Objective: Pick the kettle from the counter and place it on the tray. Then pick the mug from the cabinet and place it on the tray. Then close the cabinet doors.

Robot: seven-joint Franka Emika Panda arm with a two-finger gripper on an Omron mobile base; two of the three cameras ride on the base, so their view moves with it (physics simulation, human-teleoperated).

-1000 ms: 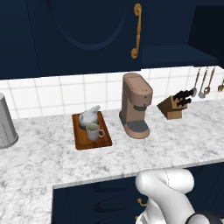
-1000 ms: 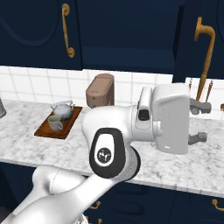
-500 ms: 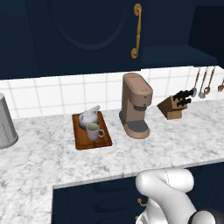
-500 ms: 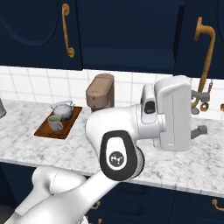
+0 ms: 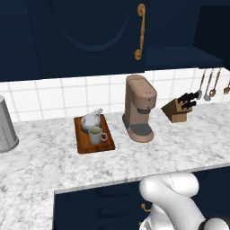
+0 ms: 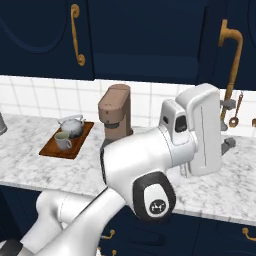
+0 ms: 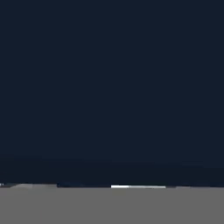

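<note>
The silvery kettle (image 5: pixel 91 121) and the pale mug (image 5: pixel 95 134) both sit on the brown wooden tray (image 5: pixel 107 144) on the marbled counter (image 5: pixel 45 166). From the right base camera the kettle (image 6: pixel 71 125), mug (image 6: pixel 63 140) and tray (image 6: pixel 55 150) lie far left of my hand. My gripper (image 6: pixel 228 124) is open with nothing between its fingers (image 6: pixel 227 104), pointing at the right cabinet door (image 6: pixel 220 20), just below its curved brass handle (image 6: pixel 231 55). That door stands swung out. The left cabinet door (image 5: pixel 90 36) is shut. The hand view shows dark navy panel (image 7: pixel 112 87) up close.
A brown coffee machine (image 5: pixel 140 108) stands right of the tray, with a knife block (image 5: pixel 179 109) further right. Utensils (image 5: pixel 208 85) hang on the tiled wall. A ribbed grey canister (image 5: pixel 5 126) stands at the counter's left end. Navy drawers (image 5: pixel 103 206) run below.
My hand has moved a little up and to the right, closer to the right door's handle. Its fingers stay spread. Kettle, mug and tray have not moved.
</note>
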